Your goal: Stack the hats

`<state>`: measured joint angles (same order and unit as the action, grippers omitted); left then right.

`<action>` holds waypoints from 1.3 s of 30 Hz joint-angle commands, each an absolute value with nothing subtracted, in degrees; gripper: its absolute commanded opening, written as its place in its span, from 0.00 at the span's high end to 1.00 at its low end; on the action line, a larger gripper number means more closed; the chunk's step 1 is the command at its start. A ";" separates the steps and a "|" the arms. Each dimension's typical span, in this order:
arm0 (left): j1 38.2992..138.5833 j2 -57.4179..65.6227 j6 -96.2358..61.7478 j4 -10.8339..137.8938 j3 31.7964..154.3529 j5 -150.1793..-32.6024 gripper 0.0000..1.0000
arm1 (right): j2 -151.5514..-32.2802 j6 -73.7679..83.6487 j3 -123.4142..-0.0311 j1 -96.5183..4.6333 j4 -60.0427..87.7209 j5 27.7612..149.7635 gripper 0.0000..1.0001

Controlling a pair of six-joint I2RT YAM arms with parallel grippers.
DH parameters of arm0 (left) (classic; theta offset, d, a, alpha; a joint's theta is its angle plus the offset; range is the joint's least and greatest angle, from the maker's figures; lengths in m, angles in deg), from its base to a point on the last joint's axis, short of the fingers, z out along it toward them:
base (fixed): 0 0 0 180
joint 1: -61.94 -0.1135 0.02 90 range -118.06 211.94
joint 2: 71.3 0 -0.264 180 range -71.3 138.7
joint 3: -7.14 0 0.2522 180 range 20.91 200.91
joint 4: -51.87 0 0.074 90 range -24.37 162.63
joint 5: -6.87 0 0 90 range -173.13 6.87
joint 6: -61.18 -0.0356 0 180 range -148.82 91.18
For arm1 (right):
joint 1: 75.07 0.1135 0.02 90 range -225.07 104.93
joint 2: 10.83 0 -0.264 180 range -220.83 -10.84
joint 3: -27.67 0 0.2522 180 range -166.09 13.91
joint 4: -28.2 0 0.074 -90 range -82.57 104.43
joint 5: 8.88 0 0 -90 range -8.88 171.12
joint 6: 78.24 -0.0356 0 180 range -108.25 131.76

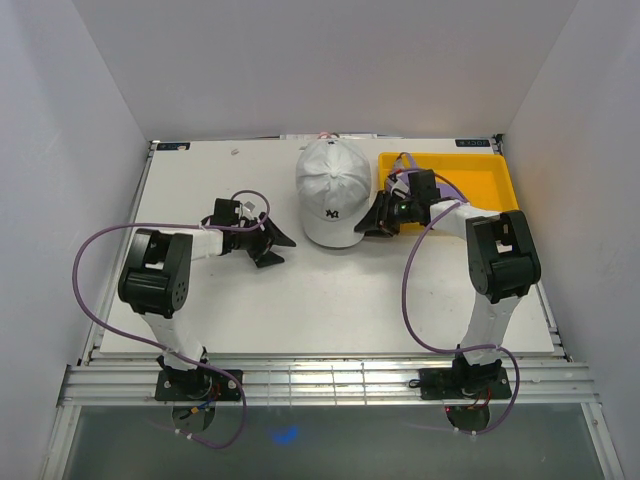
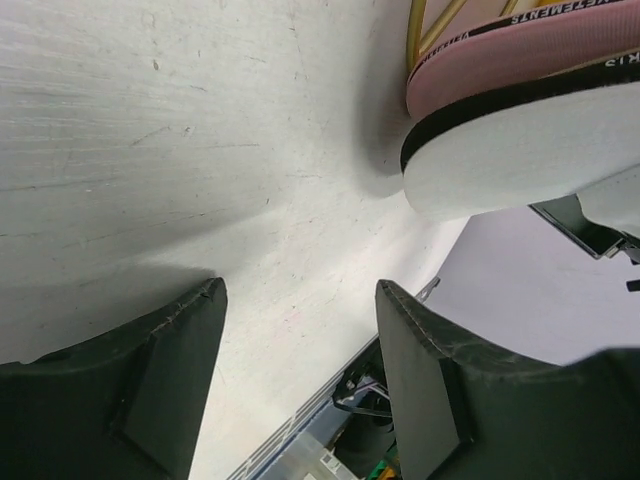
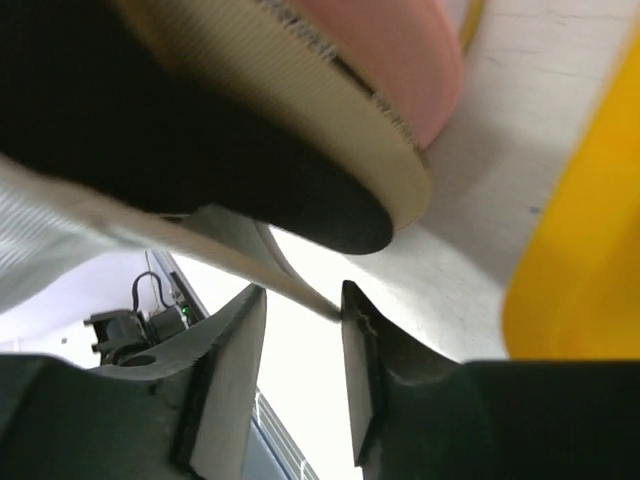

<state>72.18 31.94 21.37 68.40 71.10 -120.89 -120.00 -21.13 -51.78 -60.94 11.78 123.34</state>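
Left of the white cap point(image 1: 332, 185), the left gripper point(image 1: 277, 248) gapes wide and empty over the table point(image 1: 330, 310). The right gripper point(image 1: 372, 222) has its narrowly parted jaws straddling the cap's right brim edge.

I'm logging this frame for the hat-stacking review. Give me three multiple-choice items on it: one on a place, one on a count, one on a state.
1. Where does the white cap sit relative to the yellow tray?
A. inside it
B. to its left, outside its rim
C. to its right

2. How many cap edges of different colours lie stacked in the left wrist view?
A. one
B. three
C. five

3. How is the left gripper?
A. open, nothing between its fingers
B. shut on a cap brim
C. shut on the tray rim

Answers:
1 B: the top view shows the cap beside the tray's left wall.
2 B: a pink edge, a black edge and a white edge lie one against the next.
3 A: its own camera shows the fingers well apart with nothing held.
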 commanded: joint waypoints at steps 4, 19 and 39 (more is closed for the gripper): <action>72.31 29.77 19.51 71.79 70.39 -117.58 0.27 | -118.77 -20.06 -51.48 -61.97 5.47 115.58 0.51; 72.31 24.50 20.04 72.58 71.18 -119.87 0.27 | -110.42 -17.34 -50.34 -61.89 0.64 113.82 0.41; 74.59 11.23 19.87 74.33 72.94 -124.53 0.27 | -112.50 -0.12 -84.94 -71.11 -24.05 97.64 0.29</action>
<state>72.99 16.18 20.30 74.17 71.43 -122.81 -107.08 -5.41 -78.97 -69.79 -17.95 101.33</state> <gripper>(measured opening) 0.729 0.701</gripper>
